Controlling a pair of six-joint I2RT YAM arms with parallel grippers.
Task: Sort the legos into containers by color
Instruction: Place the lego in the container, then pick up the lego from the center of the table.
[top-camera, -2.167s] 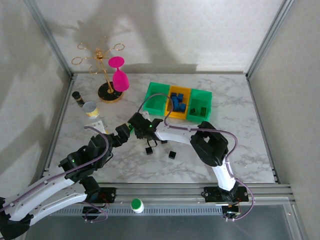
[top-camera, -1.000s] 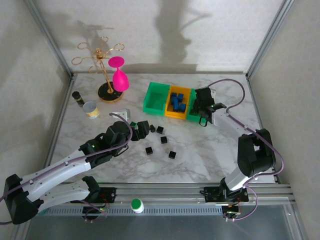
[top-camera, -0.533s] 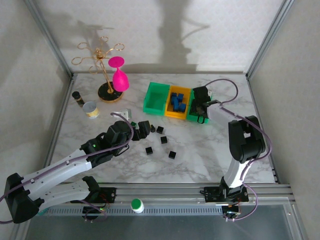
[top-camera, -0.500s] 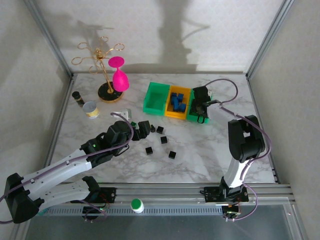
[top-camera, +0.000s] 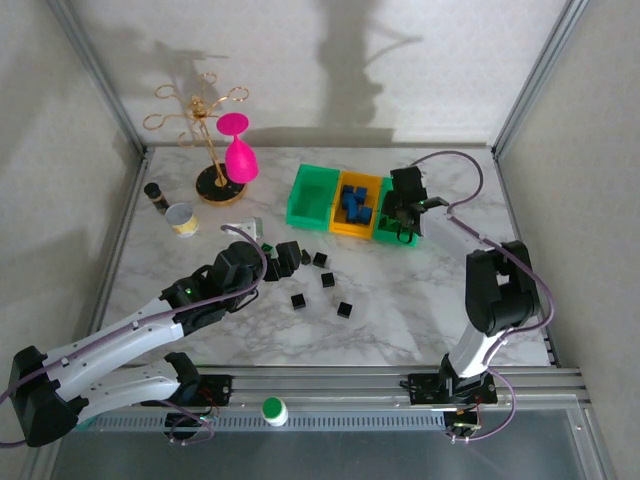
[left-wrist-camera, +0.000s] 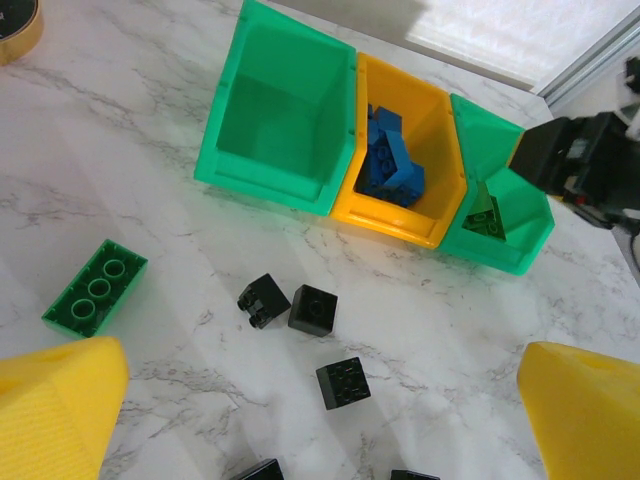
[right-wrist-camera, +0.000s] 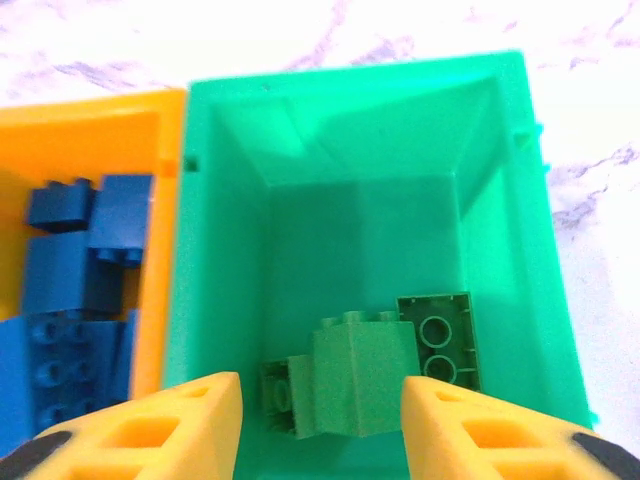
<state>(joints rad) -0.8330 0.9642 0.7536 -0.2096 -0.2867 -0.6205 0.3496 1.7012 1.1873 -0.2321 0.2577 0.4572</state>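
Containers (top-camera: 305, 213): three joined upright bins. Yellow-orange middle bin (left-wrist-camera: 437, 140) holds blue legos (left-wrist-camera: 390, 165); right green bin (right-wrist-camera: 215, 250) holds green legos (right-wrist-camera: 365, 380). Black legos (left-wrist-camera: 313, 309) and one flat green brick (left-wrist-camera: 95, 287) lie loose before the row

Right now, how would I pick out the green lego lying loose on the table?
Start at the row of three bins. In front of them, left of the black bricks, lies the green lego: elongated, while its neighbours are black cubes.
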